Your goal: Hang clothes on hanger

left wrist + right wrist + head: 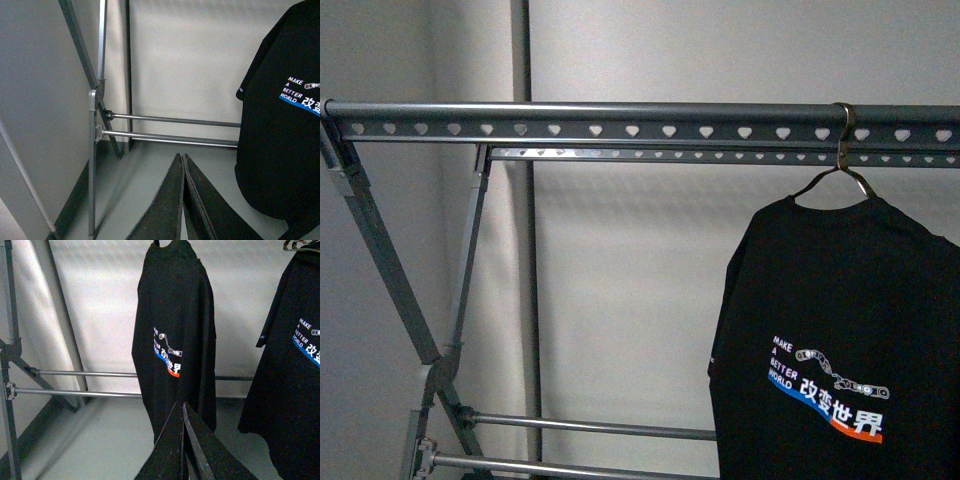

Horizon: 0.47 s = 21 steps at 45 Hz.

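The hanger (pixel 590 112), a grey metal rack with heart-shaped holes along its top rails, spans the front view. The clothes (pixel 840 300), a black T-shirt with white "MAKE A BETTER WORLD" print, hang from the front rail at the right on a thin wire hook (pixel 842 150). Neither arm shows in the front view. My left gripper (pixel 182 157) is shut and empty, low down, with the shirt (pixel 280 150) off to its side. My right gripper (pixel 181 405) is shut and empty, its tip just in front of a hanging black shirt (pixel 175 315).
A second black printed shirt (pixel 295 390) hangs beside the first in the right wrist view. Slanted rack legs (pixel 380 260) and two low cross bars (pixel 170 120) stand at the left. A pale wall lies behind, and grey floor (pixel 145 185) below.
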Available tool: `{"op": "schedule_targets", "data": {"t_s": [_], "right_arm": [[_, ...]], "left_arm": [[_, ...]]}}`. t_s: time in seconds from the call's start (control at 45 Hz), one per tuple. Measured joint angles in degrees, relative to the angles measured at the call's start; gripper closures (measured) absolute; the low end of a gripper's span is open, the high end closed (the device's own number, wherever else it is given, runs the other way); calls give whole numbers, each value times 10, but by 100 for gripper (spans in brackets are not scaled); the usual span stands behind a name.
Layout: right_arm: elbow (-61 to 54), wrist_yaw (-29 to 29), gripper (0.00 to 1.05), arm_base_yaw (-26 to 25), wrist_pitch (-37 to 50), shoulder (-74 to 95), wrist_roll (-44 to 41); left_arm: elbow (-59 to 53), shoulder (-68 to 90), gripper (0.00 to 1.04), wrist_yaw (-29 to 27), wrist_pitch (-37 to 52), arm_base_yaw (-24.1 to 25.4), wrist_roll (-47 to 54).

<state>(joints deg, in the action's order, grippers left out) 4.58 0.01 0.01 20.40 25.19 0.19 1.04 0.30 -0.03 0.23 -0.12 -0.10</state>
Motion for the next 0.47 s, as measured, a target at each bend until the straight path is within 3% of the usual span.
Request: {"op": "schedule_targets", "data": {"t_s": [0.133, 0.156, 0.2, 0.289, 0.467], "right_arm": [[-14, 0, 102, 0, -23, -40, 0], [-42, 0, 102, 0, -76, -127, 0], [-42, 0, 99, 0, -82, -134, -1], [-42, 0, 75, 0, -84, -136, -1], [-42, 0, 36, 0, -84, -136, -1]], "left_arm": [[0, 0, 101, 0, 0, 0, 0], [0, 0, 101, 0, 0, 0, 0], [0, 0, 99, 0, 0, 0, 0], [0, 0, 74, 0, 0, 0, 0], [0, 0, 35, 0, 0, 0, 0]]}}
